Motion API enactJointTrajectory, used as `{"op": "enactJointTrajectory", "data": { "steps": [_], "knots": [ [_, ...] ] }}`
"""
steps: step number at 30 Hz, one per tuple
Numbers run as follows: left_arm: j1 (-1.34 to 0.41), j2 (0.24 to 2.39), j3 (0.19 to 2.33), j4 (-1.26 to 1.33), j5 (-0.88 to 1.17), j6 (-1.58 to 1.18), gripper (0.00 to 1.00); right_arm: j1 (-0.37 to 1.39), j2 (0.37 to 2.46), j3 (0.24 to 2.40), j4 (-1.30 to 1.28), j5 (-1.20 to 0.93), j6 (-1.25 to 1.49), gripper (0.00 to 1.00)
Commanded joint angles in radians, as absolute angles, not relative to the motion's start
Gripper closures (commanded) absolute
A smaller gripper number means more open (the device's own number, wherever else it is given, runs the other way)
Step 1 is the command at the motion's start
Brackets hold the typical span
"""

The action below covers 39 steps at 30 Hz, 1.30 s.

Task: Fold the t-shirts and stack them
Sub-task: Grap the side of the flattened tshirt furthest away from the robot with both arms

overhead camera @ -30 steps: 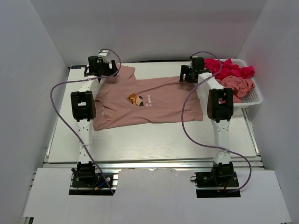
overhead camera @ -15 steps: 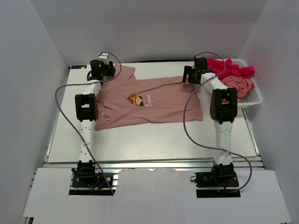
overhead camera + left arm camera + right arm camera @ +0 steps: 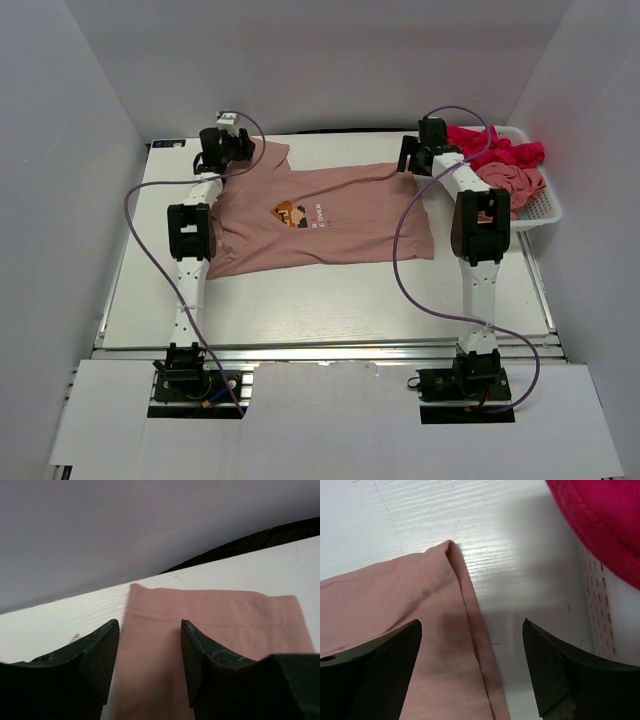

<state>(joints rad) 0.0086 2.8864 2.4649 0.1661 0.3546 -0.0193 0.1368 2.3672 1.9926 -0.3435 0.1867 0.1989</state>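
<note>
Left gripper [image 3: 148, 630] has narrowed, jaws still apart astride salmon t-shirt [image 3: 215, 615] sleeve; right gripper [image 3: 472, 630] gapes wide over its hem corner. Pinch likely beginning.

Spread t-shirt [image 3: 330, 225] lies flat on the table [image 3: 300, 300], sleeves at its left end, hem at its right end. Chest print [image 3: 295, 213] sits on it, left of its middle. Basket [image 3: 545, 210] stands right of the shirt and apart from it, at the table's far right corner. Heap of t-shirts [image 3: 495, 160] lies in the basket, some draped over its far rim. Left gripper [image 3: 149, 635] is over the shirt's far left sleeve. Right gripper [image 3: 471, 625] is over its far right hem corner.
</note>
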Motion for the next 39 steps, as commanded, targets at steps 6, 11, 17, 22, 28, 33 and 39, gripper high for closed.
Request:
{"op": "enactJointTrajectory", "data": {
  "steps": [6,11,17,22,28,33,39],
  "knots": [
    [-0.046,2.884,2.519,0.195,0.434,-0.040,0.41,0.112,2.439,2.135,-0.351,0.201,0.210,0.15],
    [-0.052,2.879,2.523,0.164,0.468,-0.061,0.48,0.110,2.436,2.092,-0.252,0.157,0.183,0.17],
    [-0.052,2.870,2.531,0.127,0.453,-0.017,0.54,0.098,2.476,2.123,-0.253,0.066,0.218,0.24],
    [-0.051,2.852,2.528,0.078,0.442,0.037,0.58,0.094,2.467,2.080,-0.210,0.009,0.245,0.47],
    [-0.051,2.850,2.537,0.058,0.426,0.055,0.68,0.091,2.468,2.077,-0.193,-0.049,0.244,0.57],
    [-0.051,2.847,2.540,0.026,0.434,0.067,0.72,0.091,2.494,2.115,-0.178,-0.092,0.219,0.46],
    [-0.048,2.847,2.543,0.005,0.428,0.072,0.75,0.086,2.556,2.191,-0.187,-0.133,0.219,0.48]
  ]
}}
